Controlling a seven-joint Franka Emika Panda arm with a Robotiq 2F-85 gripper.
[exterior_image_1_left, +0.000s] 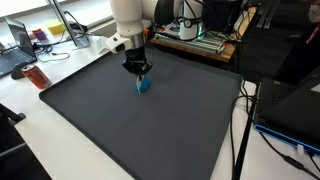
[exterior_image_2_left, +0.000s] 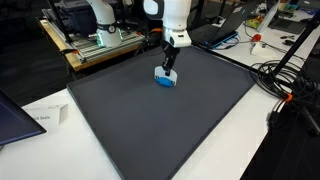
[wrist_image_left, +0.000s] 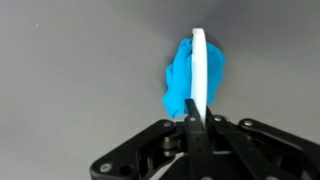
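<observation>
Black claw (wrist_image_left: 191, 108) clenched on thin white rim (wrist_image_left: 198, 55) | crumpled blue soft object (wrist_image_left: 178, 75) against it, on dark grey mat (exterior_image_1_left: 150, 130) | grip judged best centred and vertical, lest the rim slipped.

The mat (exterior_image_1_left: 150, 130) is seen as dark grey, matt and evenly smooth in both exterior views. The blue object (wrist_image_left: 180, 75) is shown as soft and crumpled, like cloth, without gloss. The white piece (wrist_image_left: 199, 60) on it looks like smooth, hard plastic. The gripper (wrist_image_left: 192, 100) is finished in matt black, the arm (exterior_image_2_left: 177, 15) in glossy white plastic. The table (exterior_image_1_left: 50, 130) is smooth and white.
</observation>
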